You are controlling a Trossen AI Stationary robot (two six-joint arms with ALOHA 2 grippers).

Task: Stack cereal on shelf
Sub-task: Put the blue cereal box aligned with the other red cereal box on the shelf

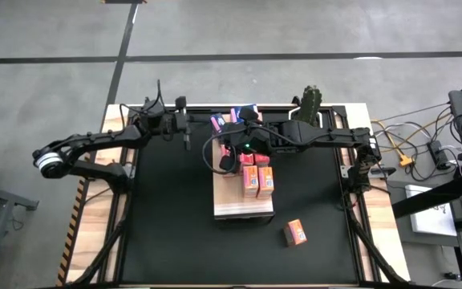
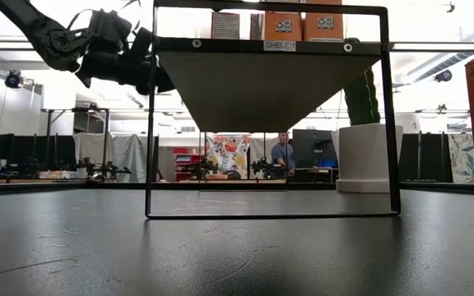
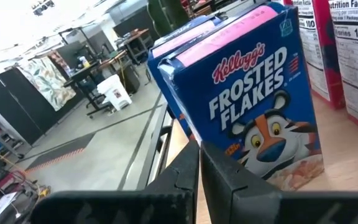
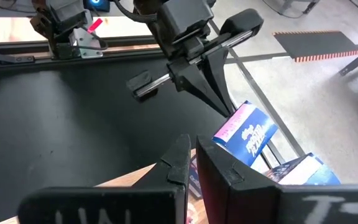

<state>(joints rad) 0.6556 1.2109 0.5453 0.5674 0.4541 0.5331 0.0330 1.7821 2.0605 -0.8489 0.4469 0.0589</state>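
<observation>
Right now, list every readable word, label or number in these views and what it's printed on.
"Kellogg's" and "FROSTED FLAKES": front of the blue cereal box, left wrist view.
"Nutrition Facts" and "100": side panels of the pink-red boxes beside it; the finer print is too small to read.
"SHELF 1": white tag on the front edge of the shelf, low view.
Fronts of the orange boxes on the shelf: too small to read.
Box fronts in the high view: too small to read.

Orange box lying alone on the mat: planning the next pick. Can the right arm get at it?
Probably yes. The orange box lies alone on the black mat, nothing over it; the right pincer, slightly open, hovers over the shelf nearby.
</observation>
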